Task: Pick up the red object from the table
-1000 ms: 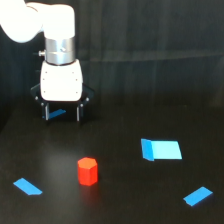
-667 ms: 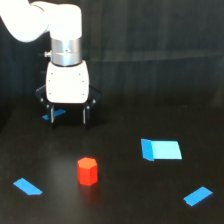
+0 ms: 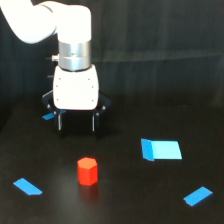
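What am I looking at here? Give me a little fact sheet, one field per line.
Arm: white, reaching in from the exterior view's upper left
Gripper: open, empty, fingers pointing down, above and behind the block
Red object: small hexagonal block, upright on the table, untouched
Blue pieces: large one, small strip, another strip, one partly hidden behind the gripper

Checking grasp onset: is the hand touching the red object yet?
Apart. The exterior view shows bare table between the hand and the red object.
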Motion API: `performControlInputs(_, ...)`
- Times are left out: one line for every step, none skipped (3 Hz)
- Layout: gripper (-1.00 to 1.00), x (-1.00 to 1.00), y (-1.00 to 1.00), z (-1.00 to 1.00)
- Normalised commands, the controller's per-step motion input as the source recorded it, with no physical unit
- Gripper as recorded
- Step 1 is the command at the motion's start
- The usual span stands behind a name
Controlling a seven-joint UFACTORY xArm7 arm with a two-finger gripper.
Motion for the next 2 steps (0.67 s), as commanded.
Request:
performControlInputs(0.93,0.39,-0.89,0.04)
performControlInputs(1.00,0.33,-0.91,-0.04)
